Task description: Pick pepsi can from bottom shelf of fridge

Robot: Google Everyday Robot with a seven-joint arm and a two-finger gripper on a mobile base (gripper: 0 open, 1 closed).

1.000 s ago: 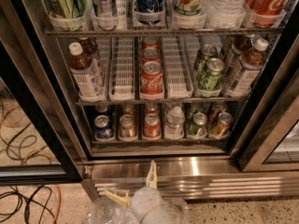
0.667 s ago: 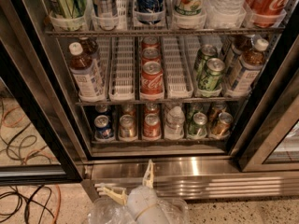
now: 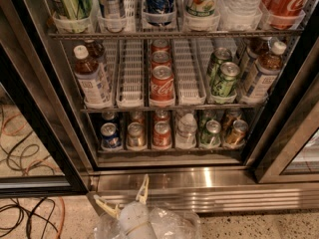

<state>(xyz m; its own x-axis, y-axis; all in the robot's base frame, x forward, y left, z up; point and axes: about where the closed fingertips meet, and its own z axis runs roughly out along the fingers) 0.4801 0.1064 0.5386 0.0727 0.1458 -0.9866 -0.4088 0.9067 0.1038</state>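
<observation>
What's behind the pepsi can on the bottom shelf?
Behind the pepsi can, one more can top shows dimly; anything deeper is hidden. The claw is low, open, before the steel base.

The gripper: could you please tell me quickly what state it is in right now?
Gripper: open, holding nothing, low in front of the fridge, not yet at the pepsi can.

pepsi can [image 3: 110, 136] glossy alu; fridge [image 3: 214, 179] base ribbed shiny steel; gripper [image 3: 121, 189] below base, cream matt plastic.
</observation>
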